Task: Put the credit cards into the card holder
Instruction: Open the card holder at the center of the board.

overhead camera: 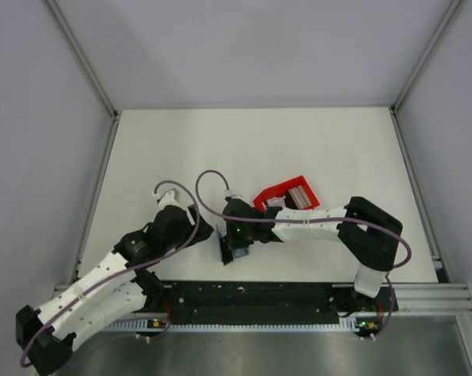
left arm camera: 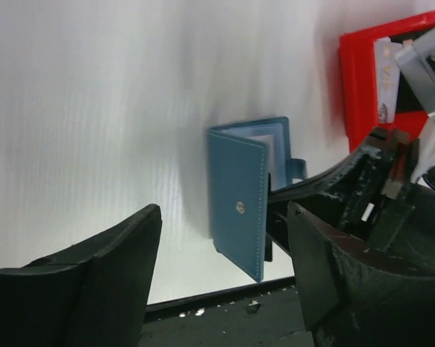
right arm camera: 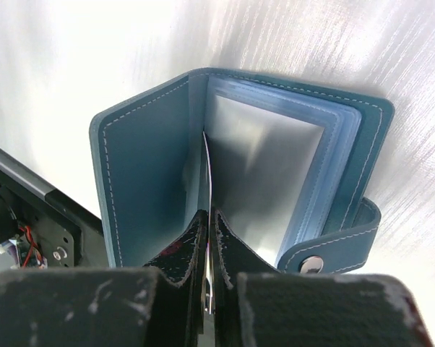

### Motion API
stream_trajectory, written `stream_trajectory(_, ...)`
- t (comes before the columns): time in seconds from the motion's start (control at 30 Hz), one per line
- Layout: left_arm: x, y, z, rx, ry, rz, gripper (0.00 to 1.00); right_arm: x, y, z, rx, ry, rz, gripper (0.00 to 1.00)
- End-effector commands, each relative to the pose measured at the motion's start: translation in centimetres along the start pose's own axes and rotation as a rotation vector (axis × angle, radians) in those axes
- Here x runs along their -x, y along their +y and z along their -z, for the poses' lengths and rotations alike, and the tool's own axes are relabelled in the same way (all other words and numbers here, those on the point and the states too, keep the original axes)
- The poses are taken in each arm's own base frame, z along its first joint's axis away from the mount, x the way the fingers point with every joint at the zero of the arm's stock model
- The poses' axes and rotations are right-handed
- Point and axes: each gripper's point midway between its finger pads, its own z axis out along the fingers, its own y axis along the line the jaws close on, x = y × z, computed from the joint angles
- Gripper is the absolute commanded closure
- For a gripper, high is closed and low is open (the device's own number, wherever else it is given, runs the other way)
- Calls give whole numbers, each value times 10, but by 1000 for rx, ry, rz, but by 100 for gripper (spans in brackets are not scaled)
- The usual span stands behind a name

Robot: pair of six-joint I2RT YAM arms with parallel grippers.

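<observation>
Card pinched by right end effector inside card holder (left end effector spread).

Teal card holder open, snap tab loose; thin silver card edge-on inside it

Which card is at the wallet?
The card pinched edge-on by the right gripper, inside the open teal wallet; the other cards lie in the red tray.

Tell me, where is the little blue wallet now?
In the top view the card holder sits near the front edge of the table, at the tips of the right gripper, with the left gripper beside it and the red tray just behind.
</observation>
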Motion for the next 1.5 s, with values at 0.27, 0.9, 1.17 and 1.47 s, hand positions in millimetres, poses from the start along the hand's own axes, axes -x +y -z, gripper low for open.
stream_trajectory(0.27, -15, -42, -12, -181, 103, -9, 26, 3, -7, -4, -65, -12, 38, 100)
stream_trajectory(0.9, -34, -12, -28, -9, 169, -60, 76, 4, -8, -4, -70, -16, 42, 100)
stream_trajectory(1.17, -33, -4, -26, 3, 152, -81, 100, 28, -1, 21, -25, -87, 41, 100)
stream_trajectory(1.47, -31, -6, -27, -12, 138, -100, 100, 50, -28, 52, -18, -178, -28, 100)
